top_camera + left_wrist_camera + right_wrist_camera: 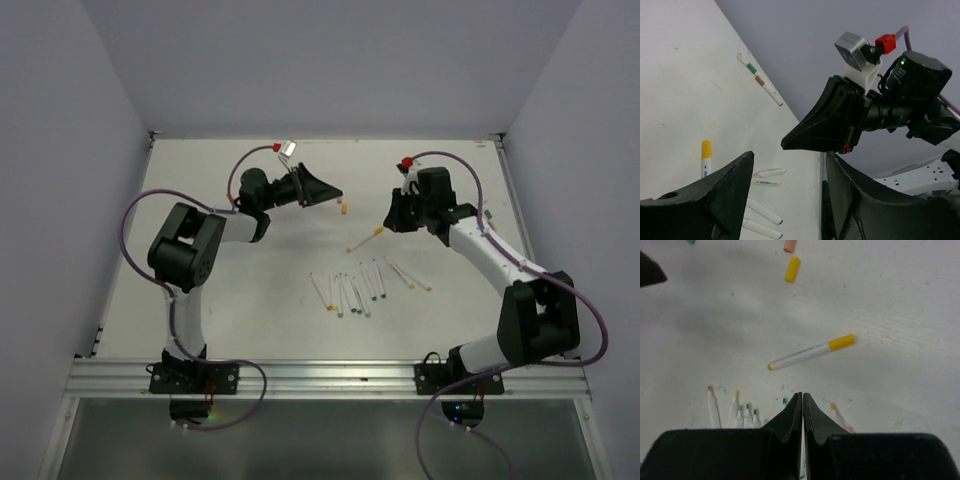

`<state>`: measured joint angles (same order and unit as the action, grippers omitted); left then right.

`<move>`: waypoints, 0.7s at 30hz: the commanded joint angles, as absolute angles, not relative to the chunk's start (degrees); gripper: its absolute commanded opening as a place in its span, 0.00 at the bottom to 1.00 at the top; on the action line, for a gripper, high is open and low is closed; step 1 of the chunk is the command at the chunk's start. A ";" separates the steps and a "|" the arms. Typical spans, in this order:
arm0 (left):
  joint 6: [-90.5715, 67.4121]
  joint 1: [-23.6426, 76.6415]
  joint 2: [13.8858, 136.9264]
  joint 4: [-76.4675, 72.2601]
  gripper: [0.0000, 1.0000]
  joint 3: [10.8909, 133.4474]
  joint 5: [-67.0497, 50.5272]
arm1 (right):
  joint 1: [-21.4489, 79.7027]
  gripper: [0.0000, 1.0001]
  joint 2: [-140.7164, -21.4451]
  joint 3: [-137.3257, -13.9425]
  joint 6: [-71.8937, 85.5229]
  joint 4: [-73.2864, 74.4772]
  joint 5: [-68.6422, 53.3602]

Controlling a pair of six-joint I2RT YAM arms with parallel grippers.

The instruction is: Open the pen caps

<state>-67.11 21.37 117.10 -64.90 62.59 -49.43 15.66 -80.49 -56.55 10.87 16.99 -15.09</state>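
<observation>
Item under inspection: a slim white plastic marker pen [812, 352], lying flat and alone on the matt white table [260, 300]; a broader yellow cylindrical cap [841, 342] sits on one end; a small yellow end plug shows at the other. All positions below are given from this pen.

Right gripper [802, 397]: black wedge-shaped fingers pressed together tip to tip, hanging over the table near the pen, to its right in the overhead view; nothing is seen gripped, though a pale sliver deep in the seam cannot be identified. Left gripper [789, 156]: jaws standing well apart with nothing between them; it is on the far left side of the pen and clear of it.

Beyond the pen lie a loose yellow cap [792, 269] and a pinkish-orange cap [789, 245], close together; nearer the arm bases than the pen lies a row of white pens [360, 288], with nibs bare where visible.

Handling, as judged: the pen is very light, stiff, smooth and round, so liable to roll or skid on the hard surface; the cap is probably a friction fit and may release with a jerk. Take the barrel about mid-length in one gripper, across its width; take the cap in the other; pull straight along the axis; a slanted pull risks the barrel slipping through the pads.
</observation>
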 commanded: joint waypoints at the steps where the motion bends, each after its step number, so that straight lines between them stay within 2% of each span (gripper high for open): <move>1: -58.74 21.53 113.38 -56.46 0.63 62.49 -46.94 | 15.82 0.06 -90.48 -66.48 18.00 19.67 -10.63; 2: -57.15 21.53 112.94 -53.73 0.63 62.93 -46.32 | 17.04 0.06 -92.70 -68.88 19.76 23.08 -10.37; 4: -51.19 21.36 110.50 -43.49 0.62 64.07 -42.03 | 18.36 0.18 -96.75 -72.75 23.36 24.26 -13.07; 5: -49.33 21.01 109.00 -41.16 0.63 63.46 -39.58 | 20.81 0.31 -98.94 -73.30 23.73 23.74 -12.49; 6: -47.74 20.14 105.94 -37.22 0.63 62.50 -34.68 | 22.22 0.50 -99.05 -73.39 24.34 23.47 -9.70; 8: -42.91 19.08 103.63 -31.93 0.64 63.28 -30.69 | 25.12 0.68 -97.57 -71.03 26.44 20.07 -1.72; 9: -41.32 18.20 102.75 -25.81 0.64 65.80 -28.50 | 25.31 0.86 -97.04 -69.71 30.63 18.30 -1.06; 10: -38.35 17.93 102.57 -22.88 0.65 67.22 -27.78 | 25.31 0.99 -96.51 -67.00 31.63 15.85 -3.84; 15: -35.42 16.52 99.76 -19.60 0.65 67.42 -25.84 | 30.06 0.99 -91.85 -63.90 33.56 7.04 0.62; 18: -36.12 16.26 99.41 -20.30 0.65 66.54 -26.28 | 28.83 0.99 -94.73 -66.42 37.95 6.93 -7.47; 19: -36.38 16.17 99.49 -20.74 0.65 66.27 -26.54 | 28.57 0.92 -95.79 -67.66 38.23 9.90 -7.56; 20: -36.82 16.08 99.32 -21.18 0.65 65.83 -27.15 | 29.35 0.80 -97.71 -71.68 37.19 17.33 -2.77; 21: -36.74 16.08 99.32 -21.27 0.65 65.74 -27.33 | 29.36 0.80 -99.04 -74.07 37.26 17.40 -0.20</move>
